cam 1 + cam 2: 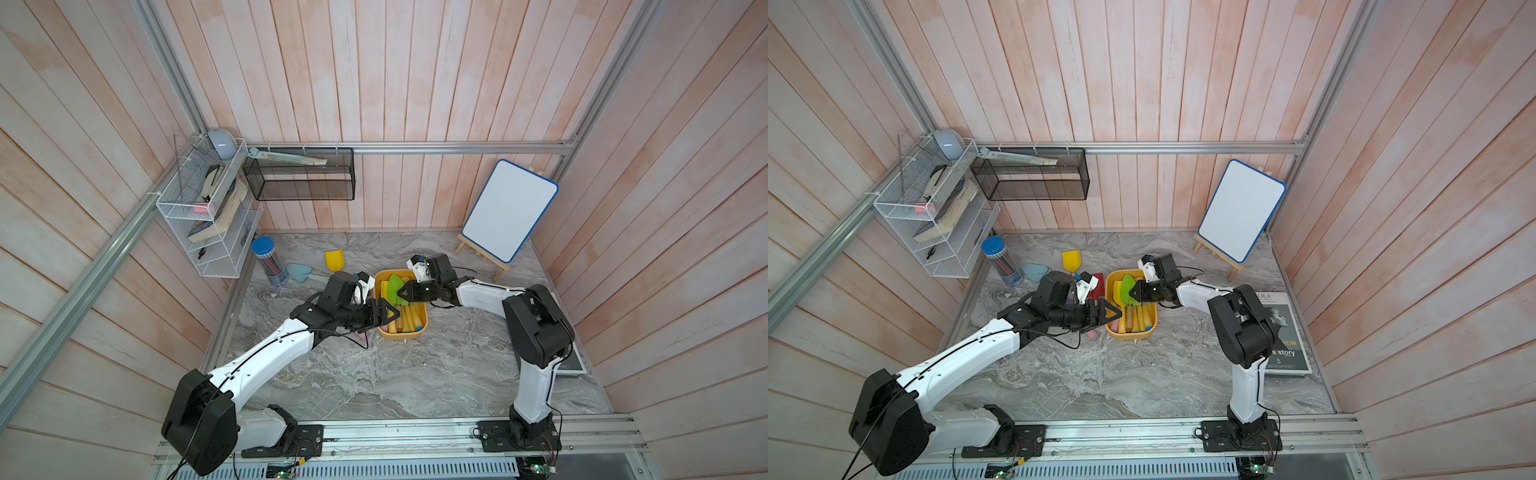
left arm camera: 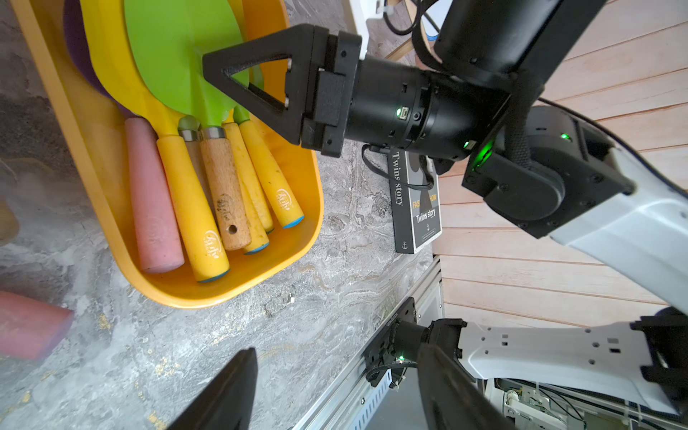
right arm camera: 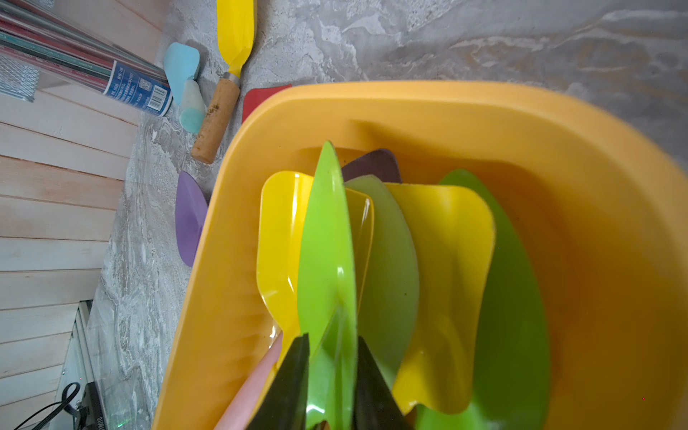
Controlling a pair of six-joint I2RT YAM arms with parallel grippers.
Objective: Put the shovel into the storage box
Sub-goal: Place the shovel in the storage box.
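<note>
Left to right across the scene, we see a white wire rack (image 1: pixel 199 216) on the wall. Next come a blue-capped pencil tube (image 1: pixel 268 262), a light-blue shovel (image 1: pixel 299 272) and a yellow shovel (image 1: pixel 334 259), all lying on the marble table (image 1: pixel 374 374). The left gripper (image 1: pixel 392 318) follows, its jaws wide apart and empty, hovering at the left rim of the storage box (image 1: pixel 405 337). Inside the box, among several yellow-handled shovels (image 2: pixel 191 208), lies the green shovel (image 3: pixel 327 242), its blade tilted on edge. The right gripper (image 3: pixel 332 342) has its jaws slightly parted on either side of that blade. We cannot tell whether they press on it. A whiteboard (image 1: pixel 509 210) on an easel stands at the back right.
</note>
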